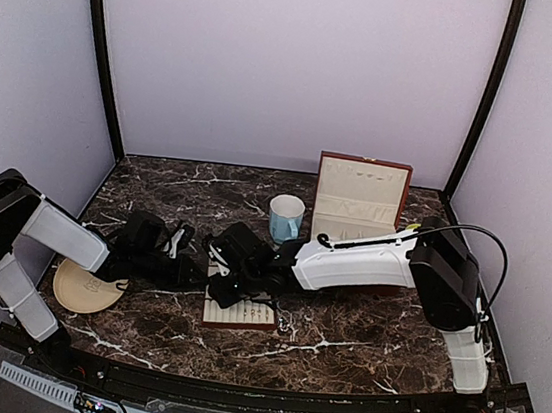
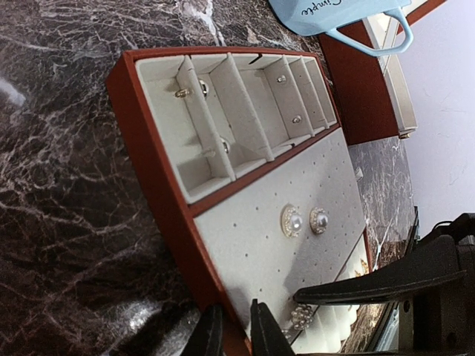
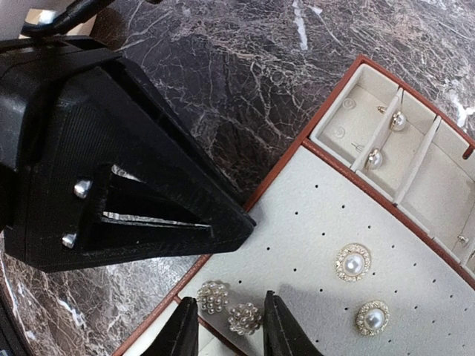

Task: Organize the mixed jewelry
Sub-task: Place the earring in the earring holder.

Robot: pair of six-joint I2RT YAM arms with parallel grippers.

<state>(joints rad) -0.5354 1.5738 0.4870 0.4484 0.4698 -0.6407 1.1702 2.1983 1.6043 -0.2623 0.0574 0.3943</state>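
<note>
Cluster stud [image 3: 245,319] sits right between your right jaws, partly open. Left jaws seem to pinch the tray rim [image 2: 156,178].

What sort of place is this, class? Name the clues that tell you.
Probably a robot test booth: plain lilac walls and black corner posts enclose a marble-look table, with the left arm and right arm mounted at its near edge.
</note>
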